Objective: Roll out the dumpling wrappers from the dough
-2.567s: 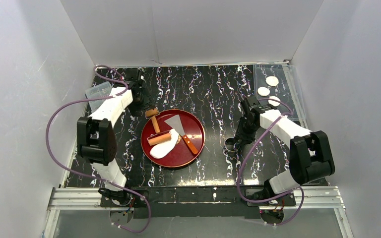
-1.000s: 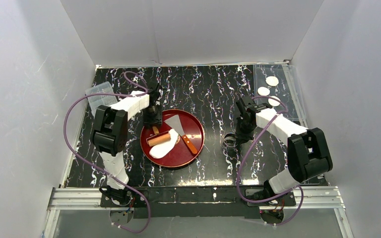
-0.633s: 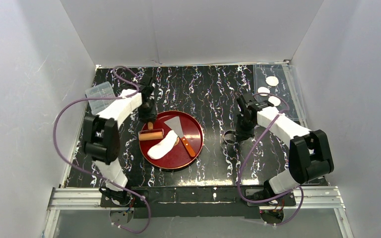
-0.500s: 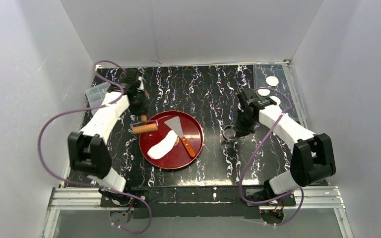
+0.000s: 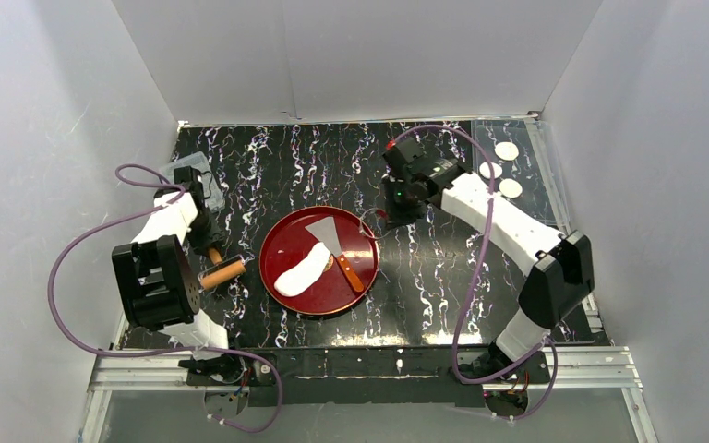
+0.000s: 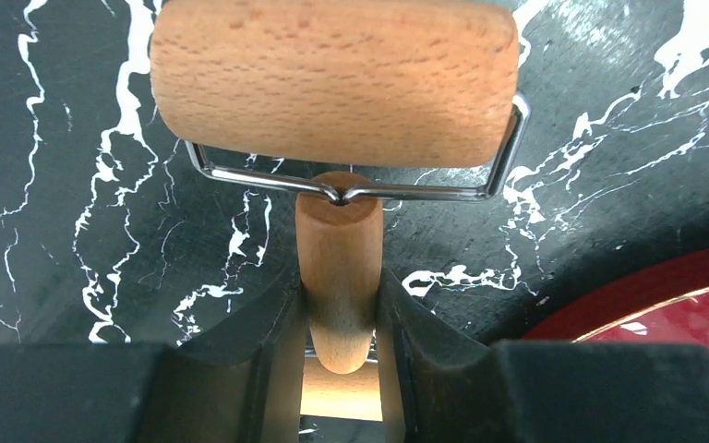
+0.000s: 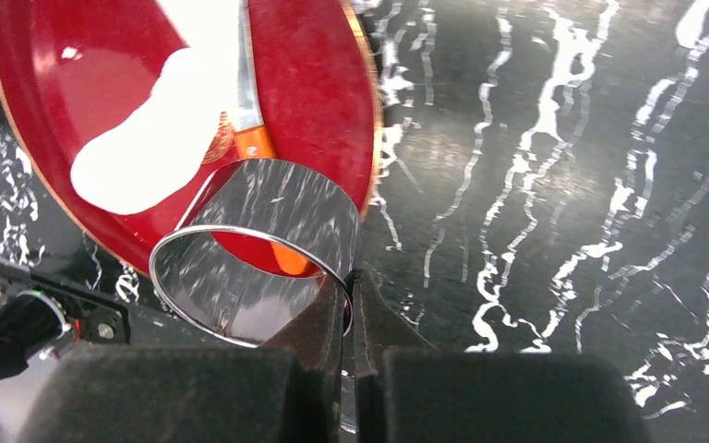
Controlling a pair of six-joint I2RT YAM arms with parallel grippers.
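Observation:
The dough (image 5: 303,269) is a flattened oblong sheet on the red plate (image 5: 318,297); it also shows in the right wrist view (image 7: 162,129). Three round dumpling wrappers (image 5: 490,170) lie at the back right. My left gripper (image 5: 205,242) is shut on the handle (image 6: 337,268) of a wooden rolling pin (image 5: 222,273), held over the table left of the plate; the roller (image 6: 332,78) shows in the left wrist view. My right gripper (image 5: 383,217) is shut on the wall of a small metal ring (image 7: 258,249), held above the plate's right rim (image 7: 366,138).
A metal scraper (image 5: 330,234) with an orange handle (image 5: 354,269) lies on the plate beside the dough. A clear plastic container (image 5: 185,171) sits at the back left. The wrappers rest on a clear sheet (image 5: 526,148). White walls enclose the black marbled table.
My left gripper carried the rolling pin off the dough and out to the table left of the plate. My right gripper lifted the ring and moved it left to the plate's rim.

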